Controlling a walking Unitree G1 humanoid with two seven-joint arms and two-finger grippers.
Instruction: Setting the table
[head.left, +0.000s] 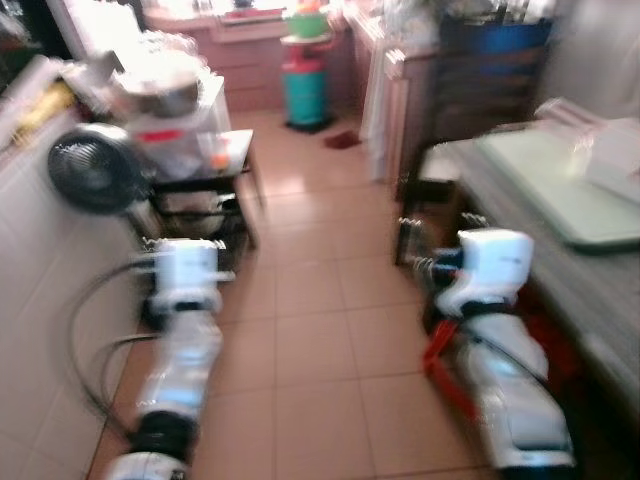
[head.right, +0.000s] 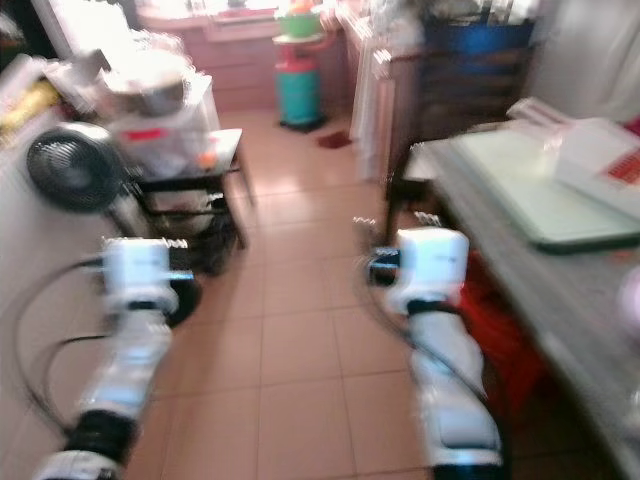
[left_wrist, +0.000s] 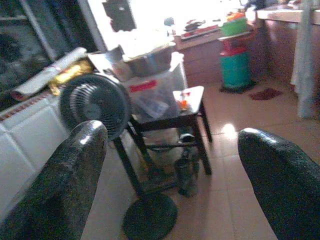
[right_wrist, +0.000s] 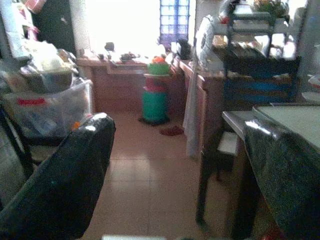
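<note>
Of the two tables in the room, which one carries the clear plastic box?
The small dark table on the robot's left, beside the black fan. The clear box sits on it. The big table on the right holds a pale tray instead.

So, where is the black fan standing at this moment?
The black fan stands on the robot's left, against the white tiled wall, beside the small dark table that carries a clear plastic box.

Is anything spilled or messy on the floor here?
A small dark red patch lies on the tiled floor near the teal gas cylinder; it is too blurred to tell whether it is a rag or a spill. A roll and yellow stuff sit piled behind the fan. Nothing else stands out.
</note>
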